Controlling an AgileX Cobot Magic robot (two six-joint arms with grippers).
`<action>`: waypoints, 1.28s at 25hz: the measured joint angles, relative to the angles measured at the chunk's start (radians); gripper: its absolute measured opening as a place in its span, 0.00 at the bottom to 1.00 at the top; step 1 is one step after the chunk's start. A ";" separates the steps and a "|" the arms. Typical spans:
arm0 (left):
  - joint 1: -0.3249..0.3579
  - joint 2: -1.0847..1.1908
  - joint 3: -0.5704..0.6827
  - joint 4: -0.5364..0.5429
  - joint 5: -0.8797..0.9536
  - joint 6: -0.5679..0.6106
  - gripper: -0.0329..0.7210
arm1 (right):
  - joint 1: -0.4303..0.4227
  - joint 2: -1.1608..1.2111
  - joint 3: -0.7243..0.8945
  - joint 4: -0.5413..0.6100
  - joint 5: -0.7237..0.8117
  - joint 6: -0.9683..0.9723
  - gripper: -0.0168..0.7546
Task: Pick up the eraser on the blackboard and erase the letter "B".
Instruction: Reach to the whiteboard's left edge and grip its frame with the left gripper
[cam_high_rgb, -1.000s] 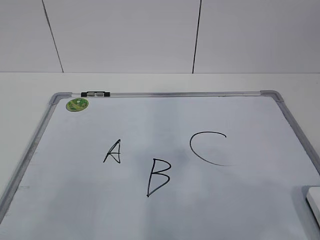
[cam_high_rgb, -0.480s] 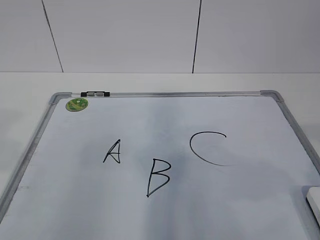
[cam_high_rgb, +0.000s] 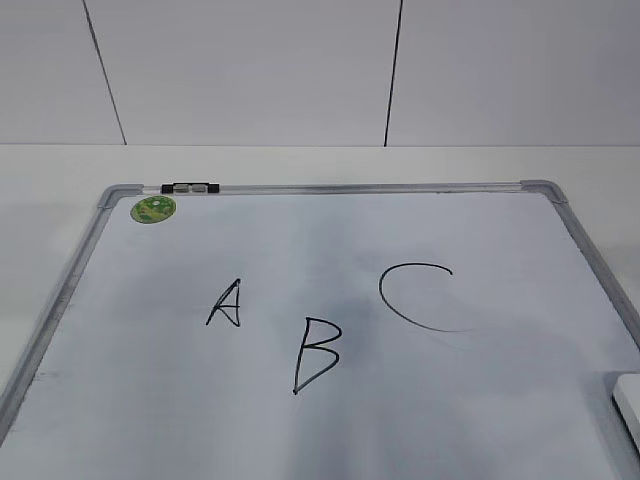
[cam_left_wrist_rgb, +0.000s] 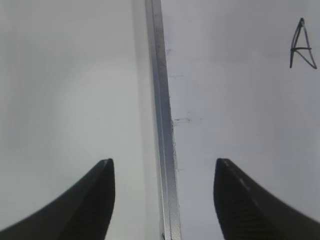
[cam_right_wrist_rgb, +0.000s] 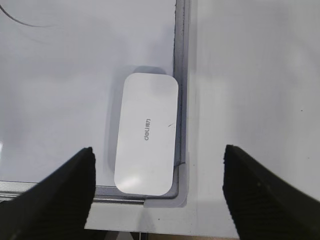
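The blackboard (cam_high_rgb: 150, 400) lies flat, a white board in a grey frame, marked with black letters. The letter "B" (cam_high_rgb: 317, 355) sits near its middle, between an "A" (cam_high_rgb: 225, 303) and a "C" (cam_high_rgb: 415, 297). The white eraser (cam_right_wrist_rgb: 146, 134) rests in the board's near right corner against the frame, and only its edge (cam_high_rgb: 628, 400) shows in the exterior view. My right gripper (cam_right_wrist_rgb: 158, 150) hangs open above the eraser, its fingers (cam_right_wrist_rgb: 65, 195) apart from it. My left gripper (cam_left_wrist_rgb: 162, 165) is open and empty, straddling the board's left frame rail (cam_left_wrist_rgb: 162, 115). Neither arm shows in the exterior view.
A green round sticker (cam_high_rgb: 153, 209) and a small black-and-silver clip (cam_high_rgb: 190, 187) sit at the board's far left corner. A grey corner cap (cam_right_wrist_rgb: 172, 195) lies below the eraser. White tabletop (cam_left_wrist_rgb: 65, 75) surrounds the board, and a white wall stands behind it.
A soft shadow across the middle of the board has darkened and spread toward the right. The letters and the eraser have not moved.
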 joint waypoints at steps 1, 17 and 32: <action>0.000 0.040 0.000 -0.005 -0.012 0.000 0.66 | 0.000 0.000 0.000 0.000 0.000 -0.001 0.82; 0.000 0.313 -0.003 -0.083 -0.151 0.058 0.66 | 0.000 0.232 0.000 0.037 0.022 -0.001 0.82; 0.000 0.521 -0.187 -0.085 -0.135 0.065 0.66 | 0.000 0.290 0.000 0.039 0.020 -0.048 0.79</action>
